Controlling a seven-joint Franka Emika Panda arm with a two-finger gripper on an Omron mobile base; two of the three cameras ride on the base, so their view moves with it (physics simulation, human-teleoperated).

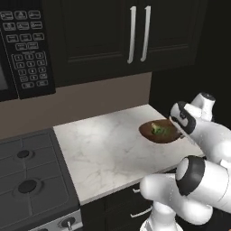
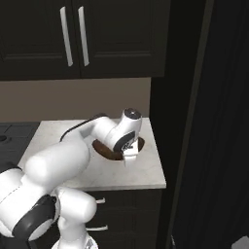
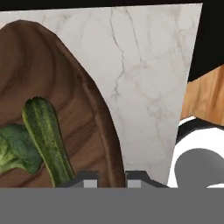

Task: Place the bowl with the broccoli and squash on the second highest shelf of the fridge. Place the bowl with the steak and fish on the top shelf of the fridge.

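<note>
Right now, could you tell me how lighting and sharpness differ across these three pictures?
Left base view: even light, the marble counter bright, the bowl soft-edged. Right base view: the right half nearly black. Hand view: sharp grain on the bowl, squash and broccoli crisp, no glare.

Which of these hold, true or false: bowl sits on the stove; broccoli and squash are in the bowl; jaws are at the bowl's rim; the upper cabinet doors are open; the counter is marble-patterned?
1. The bowl sits on the stove. False: it rests on the counter.
2. Broccoli and squash lie in the bowl. True.
3. The jaws are at the bowl's rim. True: the gripper straddles it.
4. The upper cabinet doors are open. False: shut.
5. The counter is marble-patterned. True.
</note>
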